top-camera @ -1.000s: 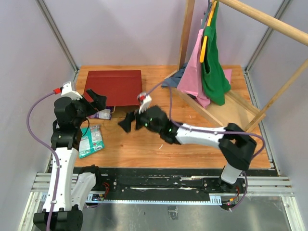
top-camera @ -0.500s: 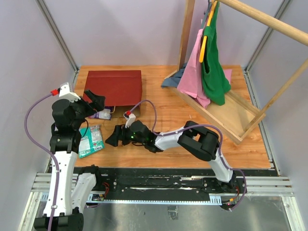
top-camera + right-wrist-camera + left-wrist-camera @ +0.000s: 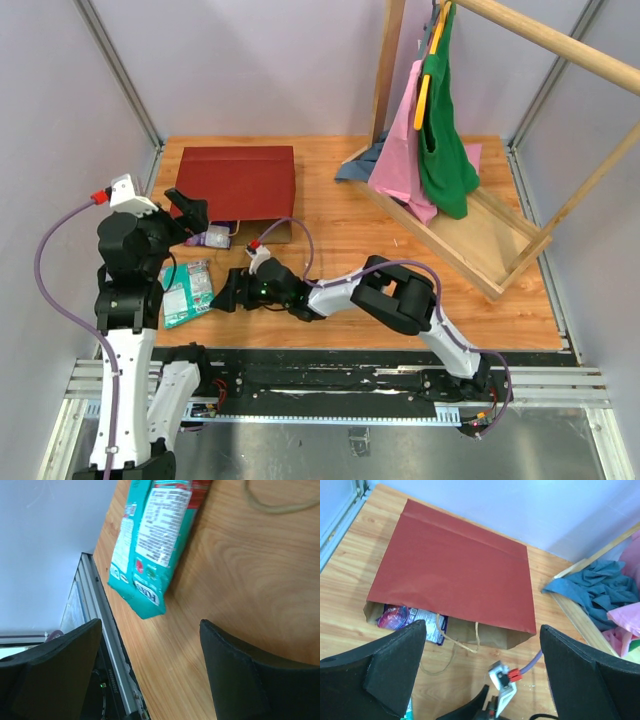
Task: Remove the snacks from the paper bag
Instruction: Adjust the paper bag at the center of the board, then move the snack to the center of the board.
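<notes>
The dark red paper bag [image 3: 237,182] lies flat at the back left, mouth toward me; it also shows in the left wrist view [image 3: 455,575]. A purple packet [image 3: 214,238] pokes from its mouth, seen in the left wrist view [image 3: 407,620] too. A teal packet [image 3: 187,291] lies on the table at front left and shows in the right wrist view [image 3: 150,550]. My left gripper [image 3: 190,215] is open and empty, above the bag's mouth. My right gripper [image 3: 228,292] is open and empty, low over the table just right of the teal packet.
A pale wooden frame [image 3: 470,235] stands at the right with pink [image 3: 405,150] and green [image 3: 445,150] garments hanging and a blue cloth [image 3: 360,165] beside it. The bag's twine handles [image 3: 452,640] trail on the table. The table's near edge and rail [image 3: 100,645] are close to the right gripper.
My right gripper has swung left and down from the table's middle to beside the teal packet. My left arm has shifted slightly left.
</notes>
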